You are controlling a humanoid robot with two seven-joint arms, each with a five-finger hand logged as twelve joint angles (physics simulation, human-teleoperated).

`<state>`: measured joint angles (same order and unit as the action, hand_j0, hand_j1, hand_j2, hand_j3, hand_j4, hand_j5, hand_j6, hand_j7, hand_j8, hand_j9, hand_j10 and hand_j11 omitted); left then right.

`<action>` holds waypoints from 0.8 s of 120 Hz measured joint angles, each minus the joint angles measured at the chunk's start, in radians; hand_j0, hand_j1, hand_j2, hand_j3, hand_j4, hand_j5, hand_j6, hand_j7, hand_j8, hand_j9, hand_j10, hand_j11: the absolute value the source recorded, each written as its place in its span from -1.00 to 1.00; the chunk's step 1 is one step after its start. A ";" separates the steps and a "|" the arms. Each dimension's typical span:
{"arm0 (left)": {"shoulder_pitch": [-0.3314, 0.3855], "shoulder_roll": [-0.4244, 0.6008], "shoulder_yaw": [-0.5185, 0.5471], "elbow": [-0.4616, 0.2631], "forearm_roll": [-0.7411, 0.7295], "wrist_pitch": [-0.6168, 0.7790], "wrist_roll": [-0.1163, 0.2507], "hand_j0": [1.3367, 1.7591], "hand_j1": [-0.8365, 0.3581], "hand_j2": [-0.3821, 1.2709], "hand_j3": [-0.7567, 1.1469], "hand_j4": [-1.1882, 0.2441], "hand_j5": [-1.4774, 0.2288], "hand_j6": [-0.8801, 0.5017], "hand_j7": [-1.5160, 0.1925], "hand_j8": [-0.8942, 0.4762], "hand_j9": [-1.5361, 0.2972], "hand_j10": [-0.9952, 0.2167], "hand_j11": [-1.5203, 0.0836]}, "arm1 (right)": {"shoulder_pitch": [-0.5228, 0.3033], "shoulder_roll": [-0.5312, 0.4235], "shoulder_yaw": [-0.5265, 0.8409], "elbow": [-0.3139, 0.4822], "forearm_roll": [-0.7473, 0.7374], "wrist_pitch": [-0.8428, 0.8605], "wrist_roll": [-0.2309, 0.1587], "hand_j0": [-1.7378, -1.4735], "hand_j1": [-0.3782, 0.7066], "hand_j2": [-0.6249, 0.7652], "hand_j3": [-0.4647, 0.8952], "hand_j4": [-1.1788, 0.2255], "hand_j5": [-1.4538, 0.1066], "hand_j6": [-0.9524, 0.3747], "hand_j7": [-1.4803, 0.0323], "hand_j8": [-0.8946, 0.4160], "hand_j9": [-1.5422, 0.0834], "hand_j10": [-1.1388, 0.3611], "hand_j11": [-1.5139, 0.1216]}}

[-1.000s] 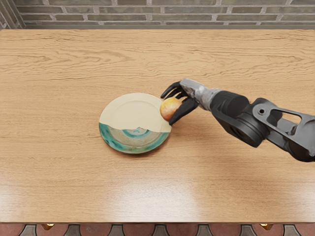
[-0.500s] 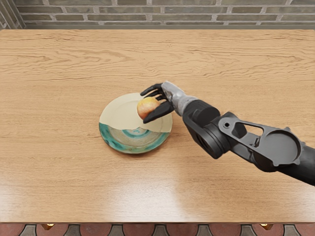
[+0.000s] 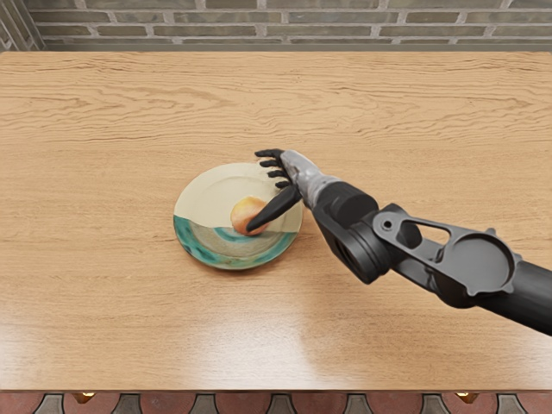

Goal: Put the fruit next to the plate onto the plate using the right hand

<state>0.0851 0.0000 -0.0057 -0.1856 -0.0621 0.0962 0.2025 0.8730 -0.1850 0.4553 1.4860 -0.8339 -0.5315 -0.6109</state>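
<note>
The fruit (image 3: 246, 213) lies on the plate (image 3: 203, 200), right of centre. The right hand (image 3: 283, 183) is spread open, holding nothing, just beside the fruit's right side. Raise the hand before withdrawing right, so no finger rolls the fruit off.

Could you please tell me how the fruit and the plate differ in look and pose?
The fruit is small and ball-shaped; the plate is wide and flat. The fruit is orange-yellow all over; the plate is cream with a teal near part. The fruit sits on the plate, right of its middle; the plate lies on the table. Both are round in outline, and the open right hand grasps neither.
</note>
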 joint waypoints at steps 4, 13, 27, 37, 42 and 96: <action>0.000 0.000 0.000 0.000 0.000 0.000 0.000 0.52 0.97 -0.54 -0.20 0.65 0.72 0.26 0.76 0.29 0.67 0.63 0.88 | 0.004 -0.004 0.002 0.004 0.000 0.002 0.000 -0.40 -0.66 -0.05 -0.32 0.47 0.62 0.24 0.71 0.17 0.67 0.33 0.62; -0.051 0.000 0.000 0.000 0.000 0.000 0.000 0.52 0.97 -0.54 -0.20 0.65 0.72 0.26 0.76 0.29 0.67 0.63 0.88 | 0.015 -0.024 0.017 0.011 0.002 0.046 0.000 -0.40 -0.75 -0.07 -0.32 0.54 0.70 0.30 0.79 0.23 0.74 0.38 0.69; -0.092 0.000 -0.001 0.000 0.001 0.000 0.000 0.52 0.97 -0.54 -0.20 0.65 0.72 0.26 0.76 0.29 0.67 0.63 0.88 | 0.021 -0.075 0.097 0.016 0.020 0.244 0.000 -0.40 -0.84 -0.08 -0.32 0.60 0.77 0.36 0.86 0.29 0.81 0.44 0.76; -0.091 0.000 -0.001 -0.001 0.001 0.000 0.000 0.52 0.97 -0.54 -0.20 0.65 0.72 0.26 0.76 0.29 0.67 0.63 0.88 | 0.022 -0.147 0.168 0.016 0.096 0.429 0.000 -0.40 -0.87 -0.09 -0.32 0.63 0.80 0.38 0.89 0.32 0.84 0.47 0.79; -0.091 0.000 -0.001 -0.001 0.001 0.000 0.000 0.52 0.97 -0.54 -0.20 0.65 0.72 0.26 0.76 0.29 0.67 0.63 0.88 | 0.023 -0.199 0.199 0.015 0.147 0.527 0.000 -0.40 -0.89 -0.09 -0.32 0.63 0.81 0.39 0.90 0.32 0.85 0.48 0.80; -0.087 0.000 0.000 0.000 0.001 0.002 0.001 0.52 0.97 -0.54 -0.21 0.65 0.72 0.26 0.76 0.29 0.67 0.63 0.88 | -0.011 -0.524 0.293 -0.101 0.377 1.118 0.000 -0.40 -0.94 -0.10 -0.32 0.67 0.86 0.43 0.95 0.36 0.89 0.51 0.85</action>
<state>-0.0015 0.0000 -0.0061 -0.1857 -0.0609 0.0981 0.2034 0.8621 -0.7093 0.7487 1.3847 -0.4574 0.5868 -0.6109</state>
